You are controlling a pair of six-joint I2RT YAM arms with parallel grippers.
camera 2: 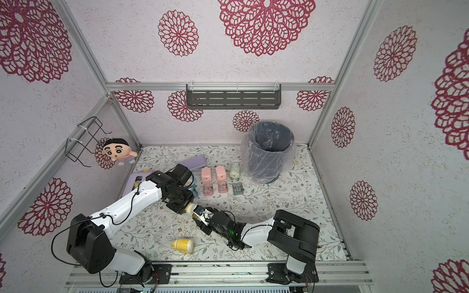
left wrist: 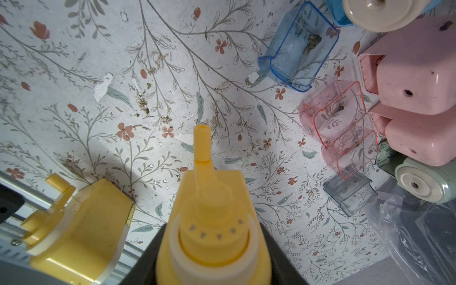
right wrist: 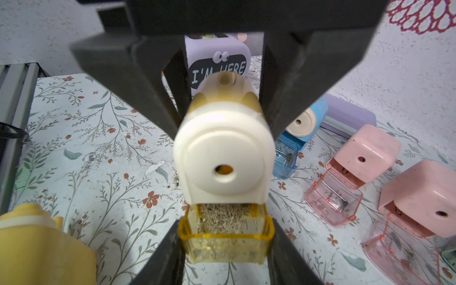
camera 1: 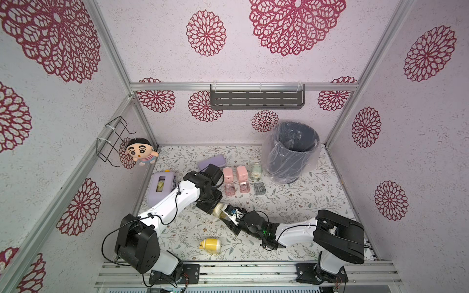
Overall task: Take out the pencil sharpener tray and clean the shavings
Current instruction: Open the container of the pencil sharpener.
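Showing the two arms meeting over the front half of the floral table (camera 1: 291, 203). The left gripper (left wrist: 212, 232) is clamped on the cream-and-yellow pencil sharpener (right wrist: 223, 158). Its fingers press on both flanks of the body, and the crank end faces the left wrist camera. The right gripper (right wrist: 225, 232) is closed on the amber transparent tray (right wrist: 225, 244), with one finger against each side wall. The tray is drawn partly out of the sharpener's base, its inner end within the slot. The shavings (right wrist: 223, 216) lie inside the tray as a packed tan-brown bed that fills the visible part of it. In both top views, sharpener and tray sit between the two grippers, well apart from the plastic-lined bin (camera 1: 291, 152) at the rear right. A second yellow sharpener (camera 1: 210, 245) lies on its side near the front edge. A blue tray (left wrist: 299, 47), separate from any body, rests on the table and holds a small dark clump. Loose crumbs (left wrist: 148, 108) dot the printed surface beneath the held sharpener.
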